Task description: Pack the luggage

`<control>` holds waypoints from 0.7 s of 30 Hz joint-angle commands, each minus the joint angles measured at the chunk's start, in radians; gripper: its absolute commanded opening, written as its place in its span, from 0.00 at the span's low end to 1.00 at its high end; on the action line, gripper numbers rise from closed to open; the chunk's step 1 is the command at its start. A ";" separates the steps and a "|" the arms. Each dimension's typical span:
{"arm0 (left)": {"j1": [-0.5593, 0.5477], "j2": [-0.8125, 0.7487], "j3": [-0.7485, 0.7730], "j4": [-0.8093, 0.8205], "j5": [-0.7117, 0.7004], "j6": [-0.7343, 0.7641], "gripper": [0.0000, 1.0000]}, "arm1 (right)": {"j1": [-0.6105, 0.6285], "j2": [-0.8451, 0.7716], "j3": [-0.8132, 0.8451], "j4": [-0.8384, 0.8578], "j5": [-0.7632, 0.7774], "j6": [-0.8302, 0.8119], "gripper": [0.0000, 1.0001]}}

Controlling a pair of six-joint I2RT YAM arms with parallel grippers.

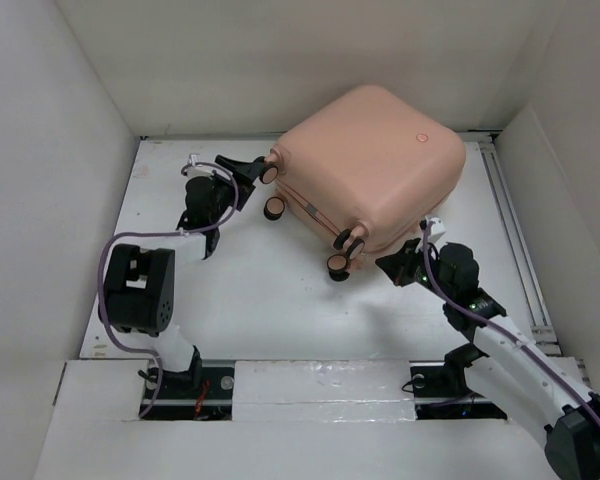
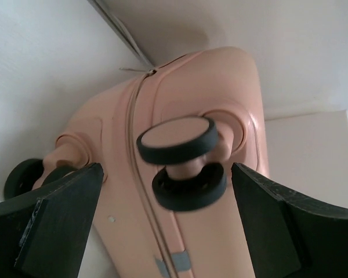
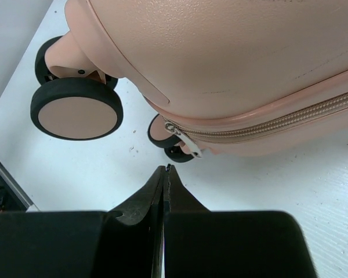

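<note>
Top external view: the closed suitcase [image 1: 370, 165] lies toward the tabletop's far right corner, the left gripper [image 1: 250, 168] spread wide either side of a wheel [image 2: 177, 140], the right gripper [image 3: 165, 174] pinched shut (holding nothing) near the zip pull [image 3: 182, 142]; packing looks nearly finished, and next the left gripper should close on that wheel.

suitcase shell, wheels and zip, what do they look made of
The suitcase shell looks like hard moulded plastic, pale pink with a matte, finely pebbled grain. The wheel seems to have a smooth pink plastic hub inside a dull black tyre, probably rubber or soft plastic. The zip looks like pink fabric tape with a small silvery, likely metal, pull.
</note>
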 commanded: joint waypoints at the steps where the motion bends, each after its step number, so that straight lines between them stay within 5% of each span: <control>1: -0.003 0.033 0.097 0.070 0.018 -0.076 0.89 | -0.003 -0.012 0.012 0.047 -0.017 -0.016 0.00; 6: -0.003 0.128 0.157 0.129 0.018 -0.127 0.87 | 0.007 0.009 0.003 0.075 -0.044 -0.026 0.22; 14: -0.003 0.225 0.209 0.176 -0.003 -0.206 0.74 | 0.062 0.049 0.003 0.110 -0.009 -0.026 0.28; 21: -0.003 0.268 0.255 0.187 -0.003 -0.229 0.61 | 0.080 0.067 -0.020 0.193 0.014 -0.017 0.43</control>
